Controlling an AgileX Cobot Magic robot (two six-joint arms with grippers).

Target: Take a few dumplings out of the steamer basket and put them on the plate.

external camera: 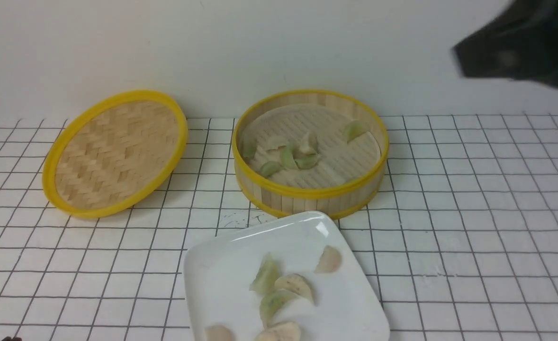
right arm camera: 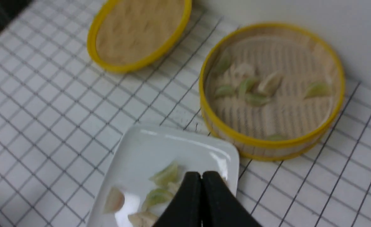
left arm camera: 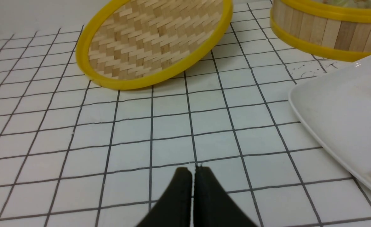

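Observation:
The steamer basket (external camera: 310, 194) stands at the centre back and holds several pale green and off-white dumplings (external camera: 288, 156). The white plate (external camera: 222, 265) lies in front of it with several dumplings (external camera: 279, 289) on it. In the right wrist view my right gripper (right arm camera: 201, 174) is shut and empty, high above the plate (right arm camera: 141, 148), with the basket (right arm camera: 267, 142) beyond; in the front view only a blurred dark part of the right arm (external camera: 520, 47) shows at upper right. My left gripper (left arm camera: 193, 170) is shut and empty, low over the table left of the plate (left arm camera: 330, 119).
The shallow woven lid (external camera: 113, 151) with a yellow rim leans tilted at the back left, also in the left wrist view (left arm camera: 154, 41). The table is a white surface with a black grid. A white wall runs behind.

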